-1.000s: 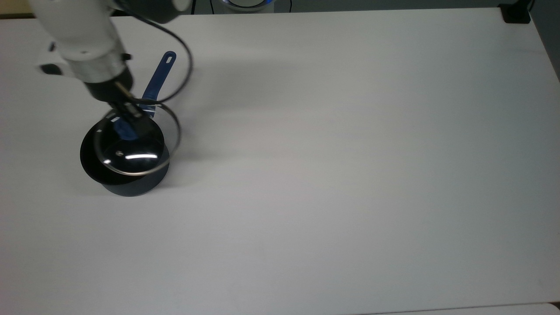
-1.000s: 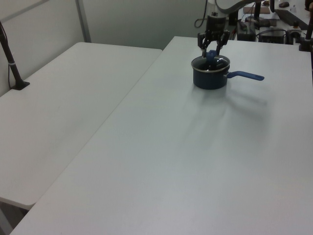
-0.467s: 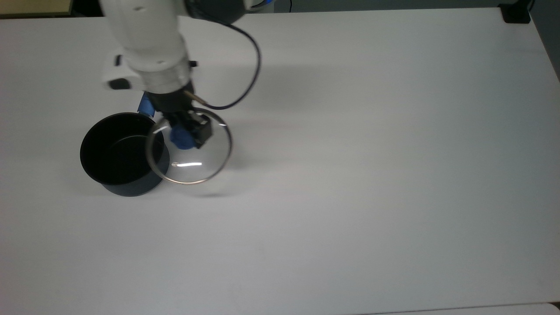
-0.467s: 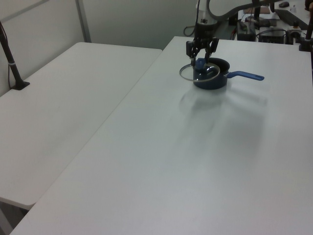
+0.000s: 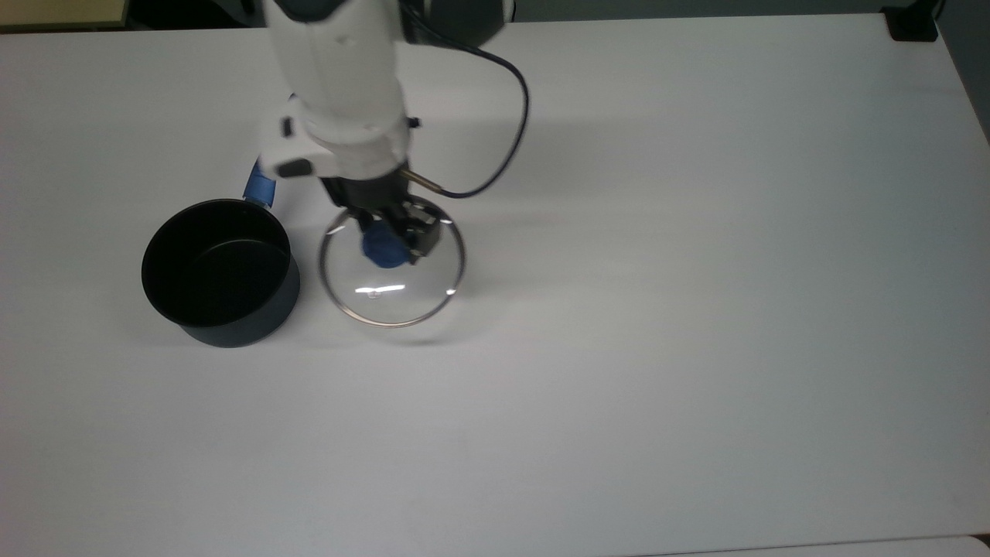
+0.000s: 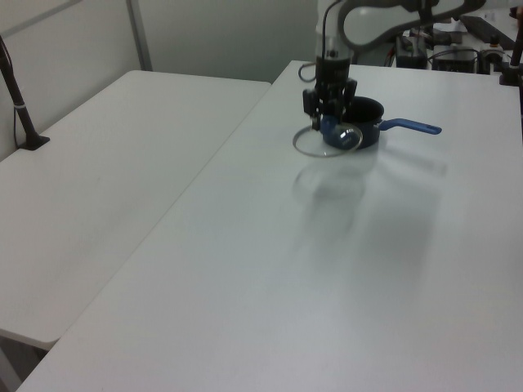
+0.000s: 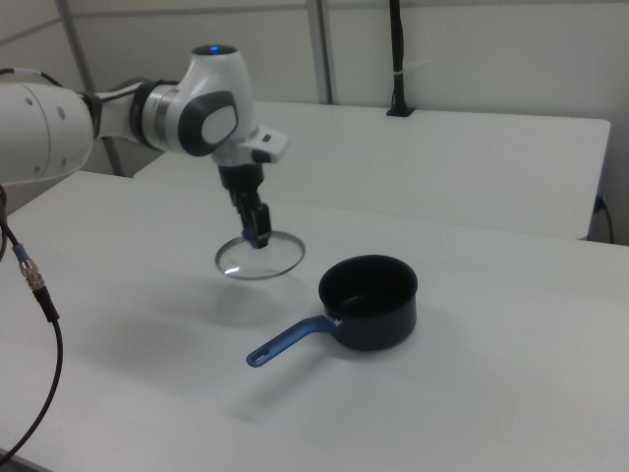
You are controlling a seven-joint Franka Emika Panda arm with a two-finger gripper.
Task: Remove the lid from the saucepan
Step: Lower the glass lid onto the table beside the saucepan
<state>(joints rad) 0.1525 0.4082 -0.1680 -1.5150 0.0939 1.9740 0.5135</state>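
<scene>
The lid (image 5: 393, 272) has swung clear of the pan (image 5: 220, 272) since a moment ago; half a second back its rim overlapped the pan's mouth, and now there's a gap of bare table (image 5: 696, 309) between them in the top view. The pan sits open near the top view's left edge of the table, black inside, its handle (image 7: 287, 341) pointing toward the far edge in the top view. Just to its right in the top view, the gripper (image 5: 384, 245) is clamped on the lid's blue knob (image 5: 380, 249), holding the glass disc up off the table, roughly level; its shadow falls on the surface beneath in the right view (image 7: 259, 256). In the left view the lid (image 6: 323, 142) hangs in front of the pan (image 6: 359, 129). A black cable (image 5: 506, 131) loops off the arm's wrist
</scene>
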